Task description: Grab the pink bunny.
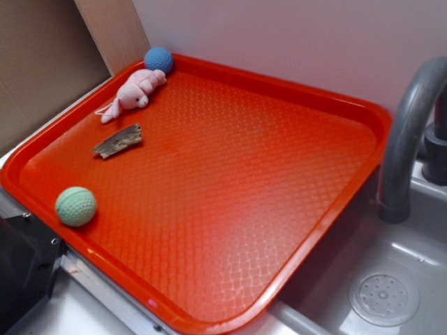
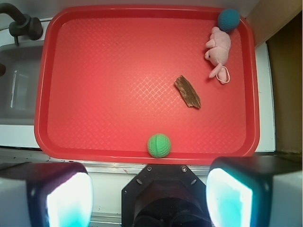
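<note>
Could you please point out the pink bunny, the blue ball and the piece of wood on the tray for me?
pink bunny (image 1: 137,91), exterior view, on its body.
blue ball (image 1: 158,60), exterior view, on the middle of the ball.
piece of wood (image 2: 188,91), wrist view, on the middle of its length.

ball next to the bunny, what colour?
Blue. The ball touches the bunny in the tray's far corner; clearest in the exterior view.

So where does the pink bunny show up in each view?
Exterior: pink bunny upper left, in the red tray's far corner.
Wrist: pink bunny upper right, in the tray's corner.
Shared landmark: the blue ball right beside the bunny.
</note>
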{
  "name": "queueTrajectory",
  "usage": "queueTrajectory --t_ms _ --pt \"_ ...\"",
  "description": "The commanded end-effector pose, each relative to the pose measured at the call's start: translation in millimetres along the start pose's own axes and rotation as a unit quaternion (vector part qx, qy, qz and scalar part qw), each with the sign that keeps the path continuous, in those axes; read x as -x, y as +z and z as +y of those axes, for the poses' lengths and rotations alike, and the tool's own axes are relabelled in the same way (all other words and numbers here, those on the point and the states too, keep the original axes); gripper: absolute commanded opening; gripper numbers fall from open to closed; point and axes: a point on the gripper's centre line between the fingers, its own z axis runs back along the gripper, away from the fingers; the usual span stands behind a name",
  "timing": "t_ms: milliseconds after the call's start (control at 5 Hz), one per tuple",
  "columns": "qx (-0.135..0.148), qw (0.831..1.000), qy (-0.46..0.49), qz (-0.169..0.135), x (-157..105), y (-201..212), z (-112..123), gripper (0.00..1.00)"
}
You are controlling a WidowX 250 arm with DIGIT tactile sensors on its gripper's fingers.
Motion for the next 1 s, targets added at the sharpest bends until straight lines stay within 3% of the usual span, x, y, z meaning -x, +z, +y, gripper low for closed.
queueTrajectory --t_ms 0,200,400,600,800 --pt "0.000 1.000 0.000 0.000 0.0 0.0 0.0 1.00" --pt "0.021 1.000 -0.004 -0.012 -46.4 -30.0 -19.6 1.00" --pt "0.009 1.000 0.023 -0.011 -89.3 -62.3 -16.6 1.00" --pt "0.002 0.999 0.015 -0.032 -115.6 -89.7 -5.9 1.00" --pt "-0.020 0.999 0.004 -0.039 -129.3 -120.3 19.7 1.00"
